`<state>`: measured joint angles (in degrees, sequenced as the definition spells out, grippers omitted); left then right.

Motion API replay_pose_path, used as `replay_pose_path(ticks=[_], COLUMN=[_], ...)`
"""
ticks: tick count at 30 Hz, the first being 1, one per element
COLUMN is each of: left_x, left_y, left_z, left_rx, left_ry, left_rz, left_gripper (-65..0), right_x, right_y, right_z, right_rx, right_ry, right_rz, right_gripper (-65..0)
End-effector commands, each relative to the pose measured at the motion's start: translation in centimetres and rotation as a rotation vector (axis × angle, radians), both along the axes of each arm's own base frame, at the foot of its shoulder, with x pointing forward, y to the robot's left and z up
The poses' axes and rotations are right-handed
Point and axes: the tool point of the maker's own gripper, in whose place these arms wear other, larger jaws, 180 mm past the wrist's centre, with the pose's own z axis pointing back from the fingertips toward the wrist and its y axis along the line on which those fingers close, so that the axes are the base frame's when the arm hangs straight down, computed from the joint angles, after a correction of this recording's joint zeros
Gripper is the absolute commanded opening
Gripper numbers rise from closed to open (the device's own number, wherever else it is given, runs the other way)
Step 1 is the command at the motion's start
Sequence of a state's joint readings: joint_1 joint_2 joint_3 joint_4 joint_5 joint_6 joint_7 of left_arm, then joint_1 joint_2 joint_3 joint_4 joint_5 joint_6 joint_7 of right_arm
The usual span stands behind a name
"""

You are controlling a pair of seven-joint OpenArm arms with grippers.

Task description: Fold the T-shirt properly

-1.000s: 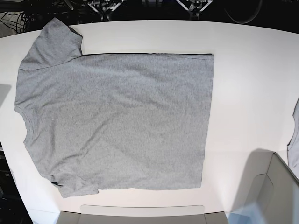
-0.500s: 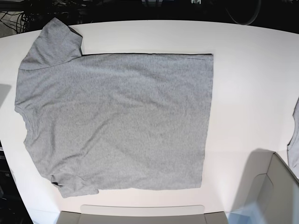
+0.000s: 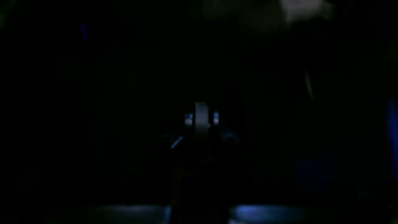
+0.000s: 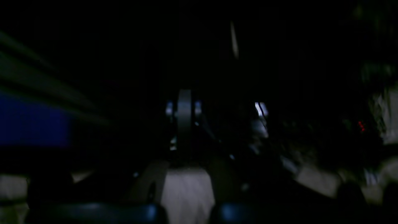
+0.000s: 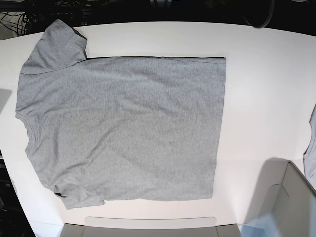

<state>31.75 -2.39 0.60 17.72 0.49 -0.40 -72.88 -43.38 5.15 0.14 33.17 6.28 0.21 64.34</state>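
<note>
Gone from the base view's top edge are my arms' tips, while the T-shirt [image 5: 123,128] lies plain face up on the bench [image 5: 266,98], collar toward nine o'clock. My left wrist view is dark, my left tool [image 3: 201,118] closed, seemingly empty; likewise my right tool [image 4: 184,115] in its dim view.

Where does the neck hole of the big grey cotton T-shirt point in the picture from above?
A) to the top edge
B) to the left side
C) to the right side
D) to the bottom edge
B: on the grey cotton T-shirt, the curved ribbed collar sits at the picture's left, and the straight hem is at the right.
</note>
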Motion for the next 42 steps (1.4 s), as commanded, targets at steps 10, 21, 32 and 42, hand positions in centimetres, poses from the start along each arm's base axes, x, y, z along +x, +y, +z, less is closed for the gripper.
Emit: replay_pose_path(ticks=[10,21,32,42], left_x=[3.1,7.8,9.3,9.4], left_y=[0.6,1.0,1.3,1.4], left_z=[11.0,15.0,14.1,14.2], left_rx=[0.044,0.057,0.053,0.054], left_ry=[-0.376,-0.429,-0.343,-0.346], left_rz=[-0.025,-0.011,0.006,0.007], left_gripper=[-62.0,-57.2,-57.2,-57.2], right_x=[4.8,8.7,9.9,12.8], right_y=[-0.2,-10.1,-14.8,-20.6], right_z=[12.8,18.2,17.6,16.5], right_rx=[0.133,0.312,0.318,0.283], right_ry=[-0.244,-0.185,-0.136,-0.149], right_rz=[-0.104,-0.303,-0.411,-0.526], right_gripper=[-58.7,-50.7,-39.3,-39.3])
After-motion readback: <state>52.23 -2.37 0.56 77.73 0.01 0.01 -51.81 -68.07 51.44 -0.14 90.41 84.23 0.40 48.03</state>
